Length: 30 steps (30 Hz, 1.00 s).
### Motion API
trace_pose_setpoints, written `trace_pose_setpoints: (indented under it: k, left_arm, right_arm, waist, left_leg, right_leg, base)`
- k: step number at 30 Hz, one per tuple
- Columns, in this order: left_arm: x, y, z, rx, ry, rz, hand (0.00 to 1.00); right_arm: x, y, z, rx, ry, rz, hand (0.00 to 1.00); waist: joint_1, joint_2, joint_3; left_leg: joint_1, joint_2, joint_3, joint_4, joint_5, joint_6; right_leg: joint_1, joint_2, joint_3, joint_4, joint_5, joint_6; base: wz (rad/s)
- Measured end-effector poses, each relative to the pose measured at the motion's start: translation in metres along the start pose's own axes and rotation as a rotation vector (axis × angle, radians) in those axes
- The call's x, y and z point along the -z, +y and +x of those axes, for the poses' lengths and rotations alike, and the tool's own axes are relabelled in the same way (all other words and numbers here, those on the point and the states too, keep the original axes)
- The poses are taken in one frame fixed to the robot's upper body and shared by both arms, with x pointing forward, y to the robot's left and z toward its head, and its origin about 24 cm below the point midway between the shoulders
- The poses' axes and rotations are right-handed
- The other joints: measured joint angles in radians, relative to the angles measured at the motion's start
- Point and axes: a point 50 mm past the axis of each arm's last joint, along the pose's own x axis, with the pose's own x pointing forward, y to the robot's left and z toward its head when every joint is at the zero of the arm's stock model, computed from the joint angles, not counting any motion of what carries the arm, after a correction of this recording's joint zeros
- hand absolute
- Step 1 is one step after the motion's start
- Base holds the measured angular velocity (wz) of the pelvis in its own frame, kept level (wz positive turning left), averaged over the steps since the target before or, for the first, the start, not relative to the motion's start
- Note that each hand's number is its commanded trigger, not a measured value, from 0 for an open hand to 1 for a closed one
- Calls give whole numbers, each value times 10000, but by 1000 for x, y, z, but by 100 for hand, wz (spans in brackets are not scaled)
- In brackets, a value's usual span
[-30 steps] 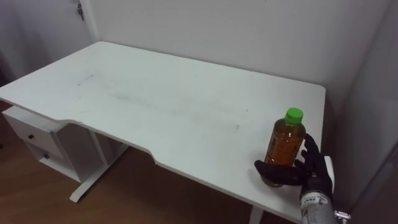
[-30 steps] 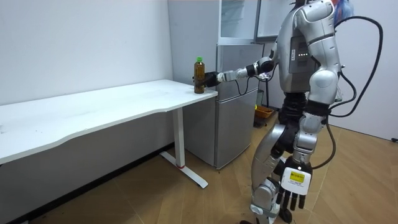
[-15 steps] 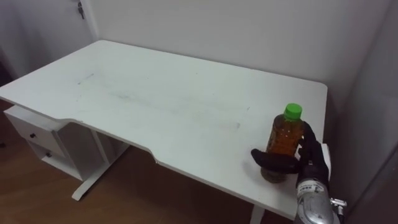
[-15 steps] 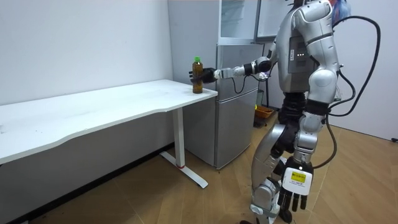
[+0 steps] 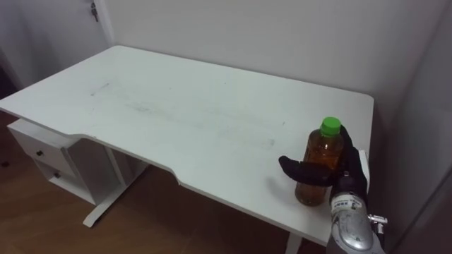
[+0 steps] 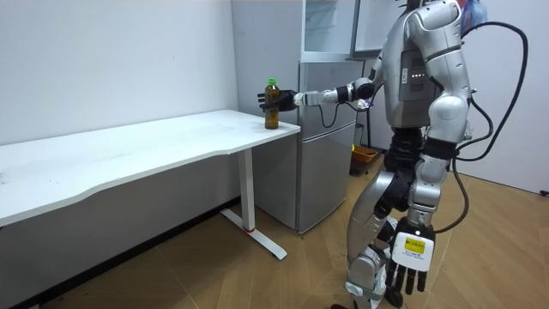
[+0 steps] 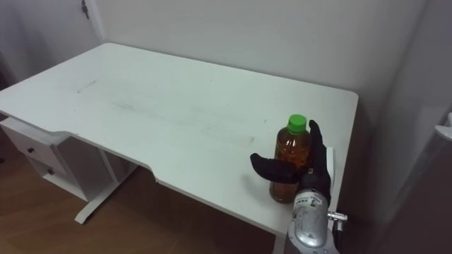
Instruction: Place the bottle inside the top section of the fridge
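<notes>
Holding the right hand open around the bottle, not yet gripping it: thumb laid across the front at mid-height, fingers extended on the far side. Clear plastic, filled with amber liquid, topped by a green cap. Stands upright, long axis vertical, cap pointing up. Placed at the 4 o'clock corner of the tabletop in the eye views, close to the edge; cannot tell whether the base touches the surface or hangs just above it. Palm hidden behind the bottle, forearm cut off at the lower frame edge. In the room view, standing beside the fridge, right arm stretched out to the table's end, left hand hanging low by the leg, fingers relaxed. Under the tabletop at 8 o'clock, a drawer unit, partly covered by the tabletop.
</notes>
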Motion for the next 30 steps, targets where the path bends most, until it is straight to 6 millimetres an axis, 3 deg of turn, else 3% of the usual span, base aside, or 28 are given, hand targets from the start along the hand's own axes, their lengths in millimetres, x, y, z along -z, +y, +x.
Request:
trace_pose_setpoints:
  k: [3,4,5,6,17,30]
  left_arm:
    - [0,0,0,0,5,-1,0]
    - [0,0,0,0,3,-8,0]
    - [0,0,0,-1,-4,-10,0]
    - [0,0,0,-3,-24,-10,0]
    - [-3,0,0,4,-137,-7,0]
    - [-3,0,0,63,-124,-3,0]
  right_arm:
    - [0,0,0,-59,13,9,0]
    - [0,0,0,-75,70,94,12]
    - [1,0,0,-71,120,178,87]
    - [2,0,0,-65,265,394,100]
    - [16,-3,-1,-323,971,484,100]
    - [21,-4,0,-818,1108,391,100]
  waist:
    - [11,2,-2]
    - [28,7,-4]
    - [33,13,-7]
    - [47,24,-13]
    - [118,49,1]
    - [144,-81,26]
  left_leg:
    - [29,4,16,5,0,1]
    - [54,3,22,31,0,1]
    - [60,4,23,38,0,1]
    - [73,5,22,46,0,1]
    - [28,4,20,65,7,5]
    - [10,6,20,122,9,9]
  right_leg:
    - [2,-9,3,30,0,0]
    - [22,-12,12,37,1,-1]
    - [36,-11,8,36,1,-2]
    - [59,-7,3,34,4,-4]
    - [22,-24,2,99,-1,-21]
    - [24,-21,25,88,-7,-15]
  base:
    - [0]
    - [0]
    - [0]
    - [0]
    - [0]
    - [0]
